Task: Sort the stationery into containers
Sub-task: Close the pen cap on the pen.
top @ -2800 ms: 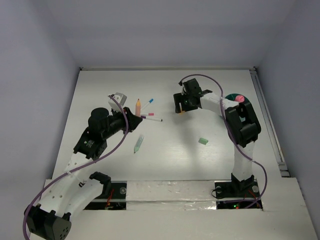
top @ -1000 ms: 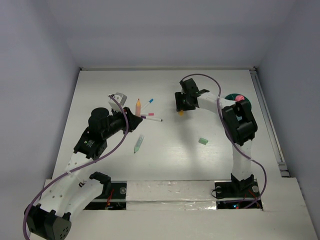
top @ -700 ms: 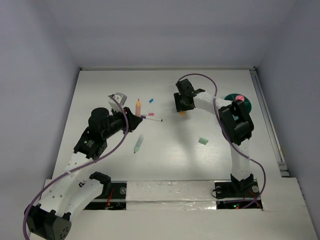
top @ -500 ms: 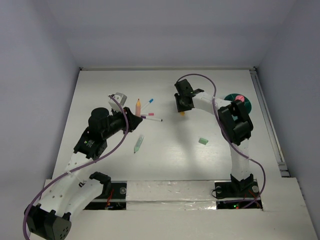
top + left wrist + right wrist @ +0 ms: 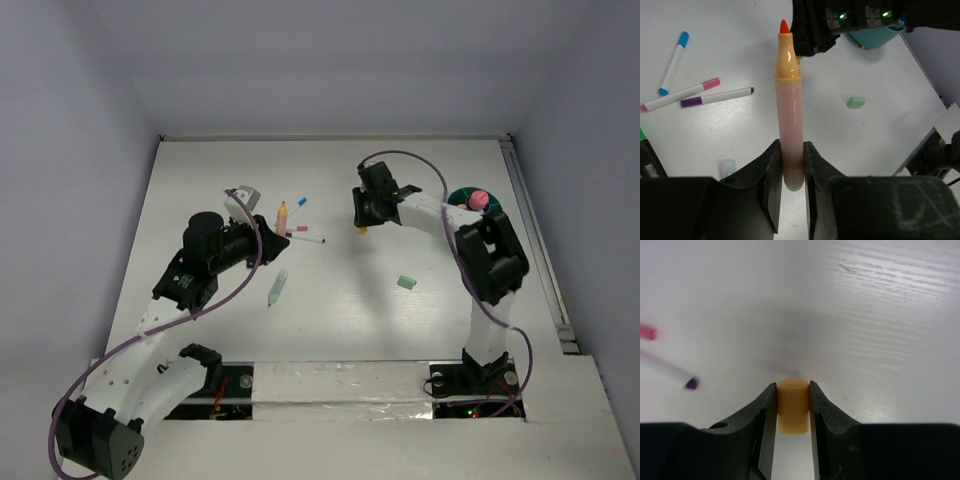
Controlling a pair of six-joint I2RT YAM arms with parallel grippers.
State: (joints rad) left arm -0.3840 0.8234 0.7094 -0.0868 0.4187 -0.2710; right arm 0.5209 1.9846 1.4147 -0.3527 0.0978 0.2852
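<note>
Two dark fingers (image 5: 768, 412) rise from the bottom edge and press on either side of a small orange pen cap, which stands upright between them with no gap showing. Behind it lies a white counter (image 5: 880, 315) with faint wood grain. At the far left, out of focus, a thin white marker (image 5: 670, 372) ends in a purple tip, with a pink cap (image 5: 646, 332) above it at the frame's edge.

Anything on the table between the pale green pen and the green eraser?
No. Top view shows bare table between the pale green pen and green eraser.
</note>
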